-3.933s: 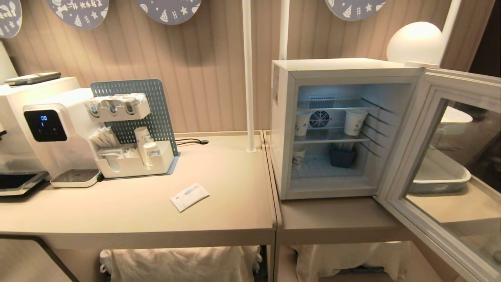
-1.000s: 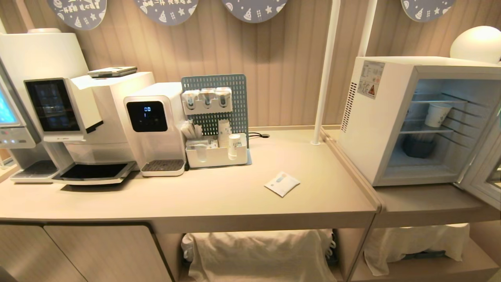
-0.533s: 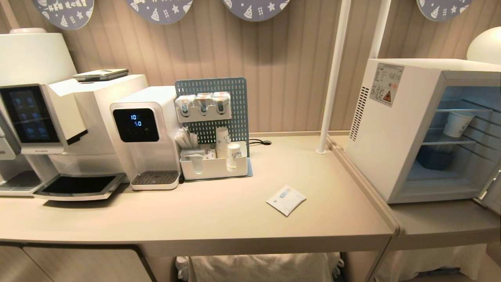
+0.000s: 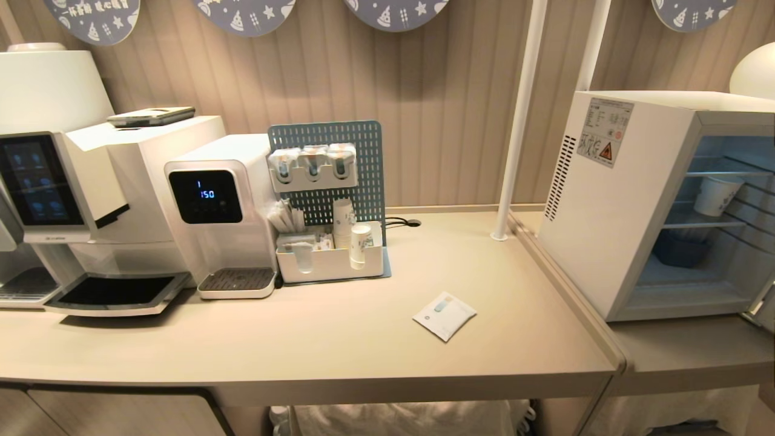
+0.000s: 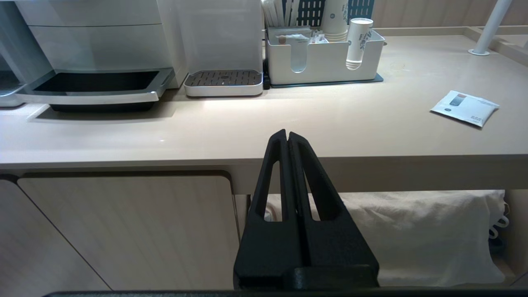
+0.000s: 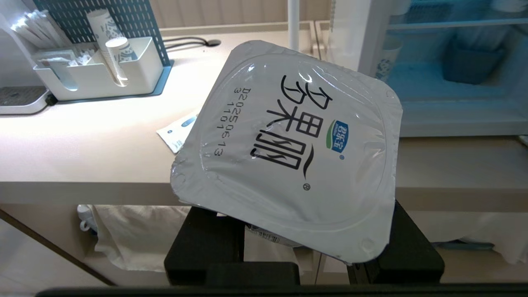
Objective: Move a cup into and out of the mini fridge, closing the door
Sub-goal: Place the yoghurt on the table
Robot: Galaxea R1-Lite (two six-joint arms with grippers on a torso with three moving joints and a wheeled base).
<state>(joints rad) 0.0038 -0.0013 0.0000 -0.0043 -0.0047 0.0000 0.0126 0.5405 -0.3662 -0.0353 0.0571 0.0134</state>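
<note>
The right gripper (image 6: pixel 303 247) is clamped on the cup (image 6: pixel 288 148), its black fingers (image 6: pixel 210 239) on either side of the pot under the white lid, which is tilted toward the wrist camera and fills much of that view. The cup is held off the front edge of the counter (image 4: pixel 339 339), with nothing between it and the counter top. Neither arm shows in the head view.

The mini fridge (image 4: pixel 611 200) stands on a table of about the same height that butts against the counter's right edge. Its door (image 4: pixel 764 309) is swung open, only a sliver showing at the right border. Inside, a paper cup (image 4: pixel 715 194) sits on a wire shelf and a dark blue bin (image 4: pixel 678 249) sits below it.

On the counter a flat white packet (image 4: pixel 444 315) lies toward the front right corner. Along the back edge stand a white organiser tray (image 4: pixel 330 260) in front of a blue pegboard (image 4: pixel 327 169), a water dispenser (image 4: pixel 221 212) and a coffee machine (image 4: pixel 103 200). A white pole (image 4: pixel 517 121) rises from the back right corner.

The left gripper (image 5: pixel 287 140) has its fingers pressed together, empty, below the front edge of the counter.
</note>
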